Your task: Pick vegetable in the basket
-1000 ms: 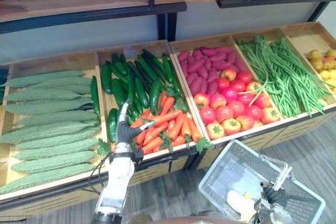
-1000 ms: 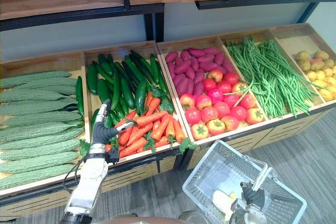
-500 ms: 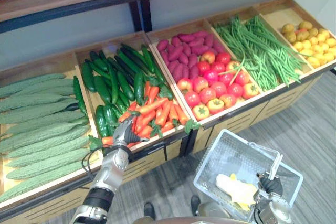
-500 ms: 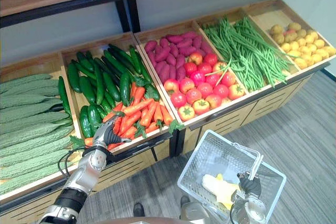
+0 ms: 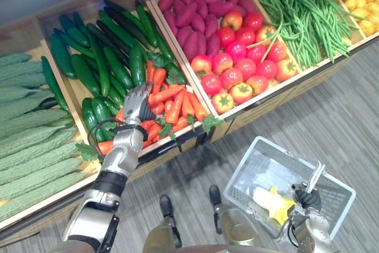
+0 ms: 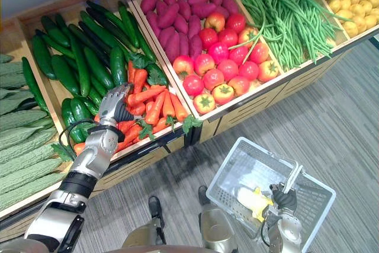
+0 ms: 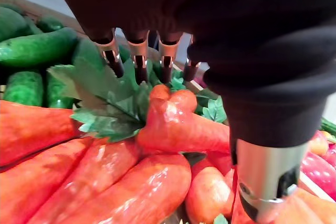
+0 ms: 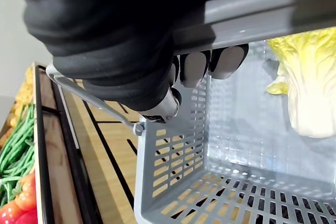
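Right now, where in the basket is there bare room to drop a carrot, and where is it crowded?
The basket has bare floor between the cabbage and its wall nearest the shelf. It is tight by the handle, gripped by the right hand. Under the left hand, the carrots lie packed, cucumbers alongside.

- The left robot hand [image 6: 114, 106] is held with fingers extended over the carrots [image 6: 155, 106], which are kept in one crate with the cucumbers [image 6: 83, 63].
- Tomatoes [image 6: 216, 75] and green beans [image 6: 278, 10] are displayed in the crates to the right.
- The grey basket [image 6: 235, 172] is held by its handle [image 6: 291, 181] in the right robot hand [image 6: 283, 201]. A pale yellow cabbage [image 6: 251, 201] is seen lying inside.
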Robot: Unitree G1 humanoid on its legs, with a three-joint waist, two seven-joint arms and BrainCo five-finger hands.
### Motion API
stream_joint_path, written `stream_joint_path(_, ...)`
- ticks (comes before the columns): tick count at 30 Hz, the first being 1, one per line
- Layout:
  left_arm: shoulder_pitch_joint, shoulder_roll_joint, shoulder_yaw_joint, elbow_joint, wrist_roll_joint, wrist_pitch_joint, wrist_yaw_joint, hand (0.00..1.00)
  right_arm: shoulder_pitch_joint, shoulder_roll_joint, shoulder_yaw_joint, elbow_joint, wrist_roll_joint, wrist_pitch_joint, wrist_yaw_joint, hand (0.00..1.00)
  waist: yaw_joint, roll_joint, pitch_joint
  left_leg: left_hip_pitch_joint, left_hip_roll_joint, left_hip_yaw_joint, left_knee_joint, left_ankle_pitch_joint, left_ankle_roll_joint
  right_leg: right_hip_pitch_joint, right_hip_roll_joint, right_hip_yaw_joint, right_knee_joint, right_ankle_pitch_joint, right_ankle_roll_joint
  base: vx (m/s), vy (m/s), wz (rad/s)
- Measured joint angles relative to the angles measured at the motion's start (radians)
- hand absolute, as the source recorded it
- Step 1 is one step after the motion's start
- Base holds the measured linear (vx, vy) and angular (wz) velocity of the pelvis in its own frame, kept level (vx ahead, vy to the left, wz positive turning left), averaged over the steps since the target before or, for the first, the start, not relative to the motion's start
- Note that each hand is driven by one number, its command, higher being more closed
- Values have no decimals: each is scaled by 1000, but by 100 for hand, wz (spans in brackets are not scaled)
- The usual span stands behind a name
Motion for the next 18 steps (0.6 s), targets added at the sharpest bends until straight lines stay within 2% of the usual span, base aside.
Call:
stream_joint_path(3,-3,-13,-1,4,0,1,3,0,-1,1,14,0,3,-2,-9,100,3,1,9,-1,0,1,0,0,0,-7,-1,-1,17,-11,-1,-26,-17,5)
stream_joint_path(9,-118,-18,-30,168,1,3,2,0,-10,1,26,-37,16,-18,-10,100,1,0,49,-16,1,14,-5,-4,-2,-45,-2,7,54,-22,-2,-37,-26,-4)
stream_joint_path(10,-137,-18,-30,199,1,5,1,100,-13,0,25,-37,20,-20,-11,100,1,1,49,-18,1,20,-8,-1,1,-52,-1,10,56,-22,-2,22,-25,-12)
stream_joint_path(18,-244,-12,-22,255,-1,5,-15,100,-15,1,26,-47,38,-20,-11,100,19,1,50,-15,1,42,-6,-1,2,-57,-4,27,57,-22,-2,40,-14,-6)
